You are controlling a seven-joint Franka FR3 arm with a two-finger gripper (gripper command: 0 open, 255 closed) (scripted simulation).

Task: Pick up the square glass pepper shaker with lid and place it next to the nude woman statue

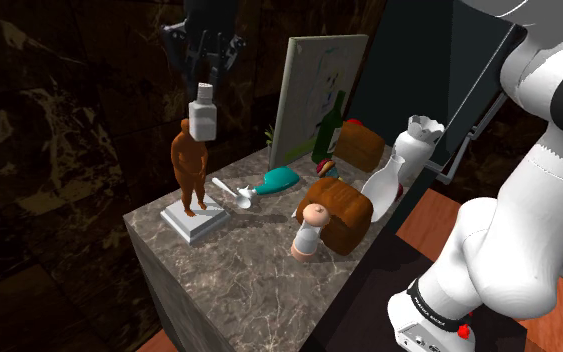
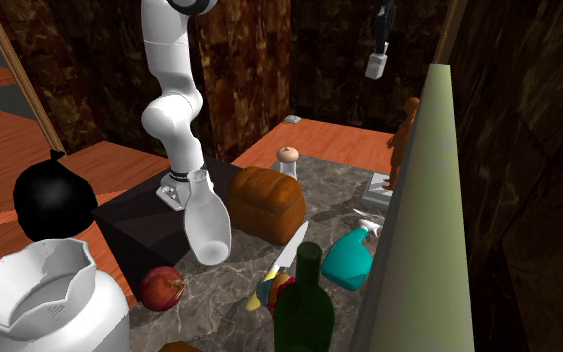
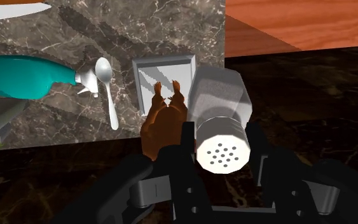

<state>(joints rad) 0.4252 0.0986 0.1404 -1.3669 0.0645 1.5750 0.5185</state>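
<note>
On the marble counter [image 1: 259, 285] stands the brown woman statue [image 1: 189, 165]. In the shoulder view the claw [image 1: 205, 72] hangs at its twelve o'clock, pinching the pale square shaker [image 1: 202, 118] by the lid. The shaker's long axis is upright, just above the statue's head. Lowering it probably needs a sideways shift first.

The tool [image 1: 203, 82], clasping the shaker [image 1: 202, 112], hangs in open air just above and beside the head of the statue [image 1: 189, 165], which is the nearest obstacle below. Past the statue's base [image 1: 197, 222], a spoon [image 1: 231, 190] and a teal spray bottle [image 1: 279, 181] take up the bench [image 1: 239, 290] toward the canvas [image 1: 314, 90]. Bare bench lies toward the shoulder view's lower edge, and between the base and the pink-topped bottle [image 1: 309, 232] by the bread loaf [image 1: 337, 210].
</note>
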